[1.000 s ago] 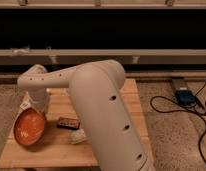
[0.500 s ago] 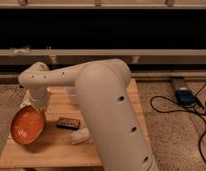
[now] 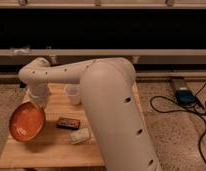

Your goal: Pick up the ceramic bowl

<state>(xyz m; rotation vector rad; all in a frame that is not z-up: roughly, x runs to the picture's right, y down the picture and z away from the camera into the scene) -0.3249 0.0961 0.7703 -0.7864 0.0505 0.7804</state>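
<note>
The tool point(image 3: 40, 101) sits at the upper rim of the tilted ceramic bowl point(image 3: 27, 122), over the worktop's point(image 3: 51, 150) left edge. A cup point(image 3: 73, 94) stands behind a small packet point(image 3: 68, 123) to the right.

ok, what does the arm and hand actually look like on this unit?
The arm is a thick, smooth off-white shell of rounded tube-like links, with rows of small dark dots along the casing. No cables, labels or sleeves show on it. The hand, at the table's left by the ceramic bowl, is the same pale colour; little else of it shows.

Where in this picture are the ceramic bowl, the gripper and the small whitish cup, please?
ceramic bowl point(image 3: 26, 122), camera view, on its orange inner surface.
gripper point(image 3: 39, 100), camera view, at the arm's end, on the bowl's upper rim.
whitish cup point(image 3: 72, 94), camera view, on its side wall.
</note>
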